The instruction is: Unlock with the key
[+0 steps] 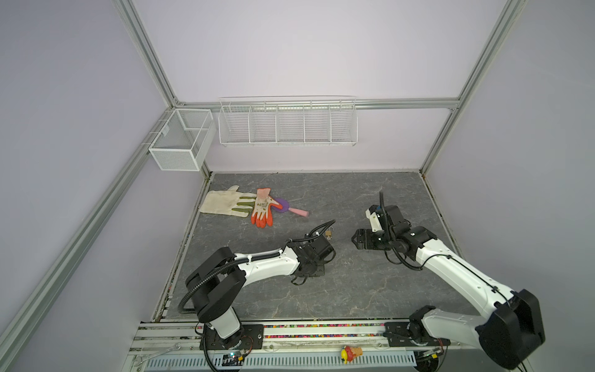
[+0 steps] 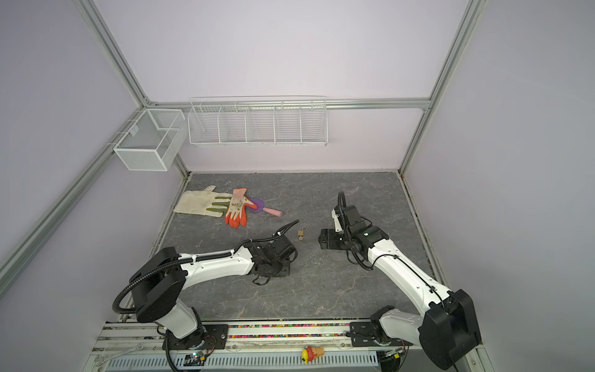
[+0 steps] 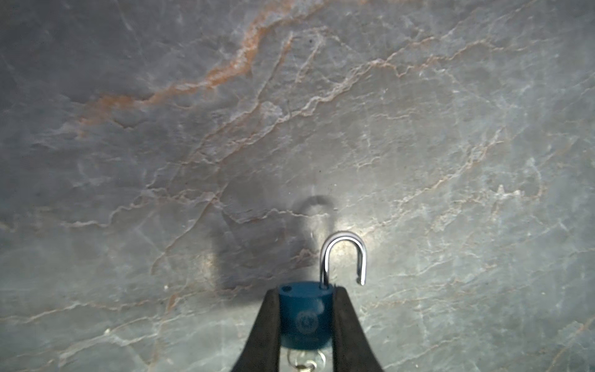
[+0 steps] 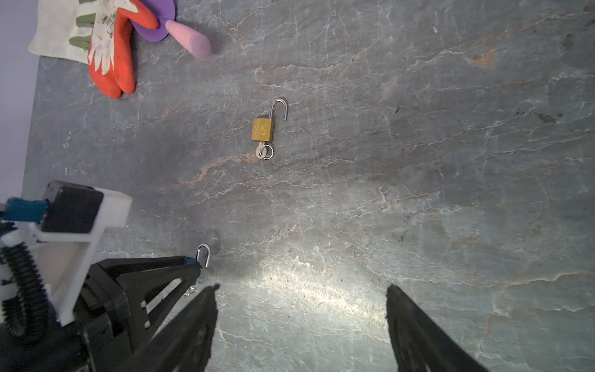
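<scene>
Blue padlock [image 3: 305, 319]: pinched by its sides in left gripper [image 3: 305, 291]; shackle [image 3: 344, 254] stood open, key [image 3: 306, 362] in base.
Right gripper [image 4: 302, 286]: fingers spread wide, holding nothing.
Brass padlock [image 2: 301, 233]: lay at right gripper's 9 o'clock in a top view.

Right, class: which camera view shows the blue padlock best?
Left wrist view: the blue padlock sits close up in the left gripper, shackle open. The right wrist view shows only a sliver; in both top views the left arm hides it.
</scene>
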